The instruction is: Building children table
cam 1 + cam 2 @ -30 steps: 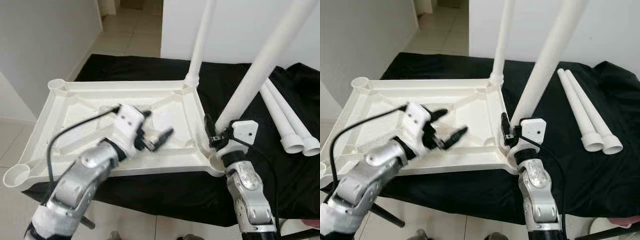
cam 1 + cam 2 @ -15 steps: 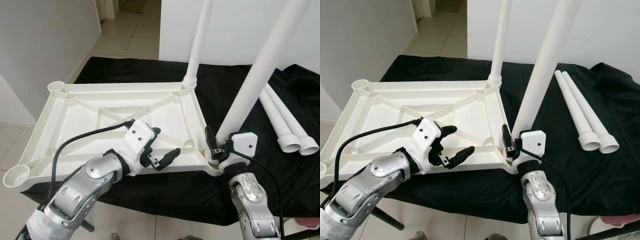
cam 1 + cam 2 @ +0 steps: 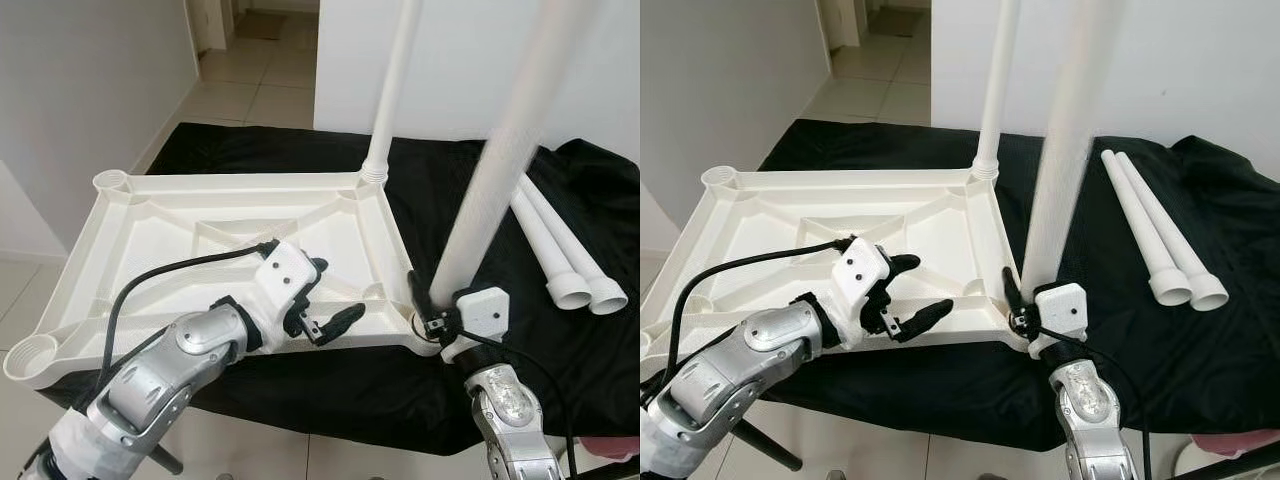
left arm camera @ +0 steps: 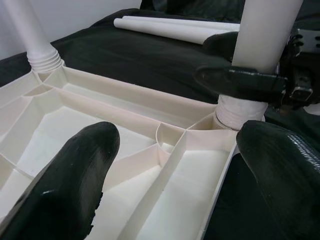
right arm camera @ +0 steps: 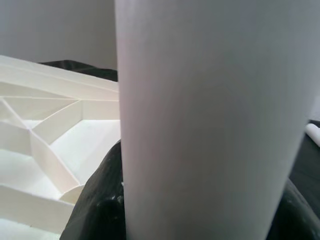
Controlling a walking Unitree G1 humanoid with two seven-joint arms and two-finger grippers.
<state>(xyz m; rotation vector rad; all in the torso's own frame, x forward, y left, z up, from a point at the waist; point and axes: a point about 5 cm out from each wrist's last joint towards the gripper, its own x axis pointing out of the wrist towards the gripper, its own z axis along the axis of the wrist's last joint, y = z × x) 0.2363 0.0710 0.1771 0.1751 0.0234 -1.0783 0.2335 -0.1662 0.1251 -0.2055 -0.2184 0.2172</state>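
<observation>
The white children's tabletop (image 3: 180, 225) lies upside down on a black cloth (image 3: 470, 190), its ribbed underside up. Two legs stand upright in its right-side corner sockets, their tops cut off by the frame edge: the far leg (image 3: 392, 90) and the near leg (image 3: 505, 170), which looks blurred. The right end effector (image 3: 428, 312) is clenched around the near leg just above its socket; in the right wrist view the leg hides most of the fingers. The left end effector (image 3: 322, 305) hovers released over the tabletop's near edge, fingers spread. Two spare legs (image 3: 1155, 240) lie side by side on the cloth, well right of the tabletop. Tiled floor (image 3: 250, 90) shows beyond.
</observation>
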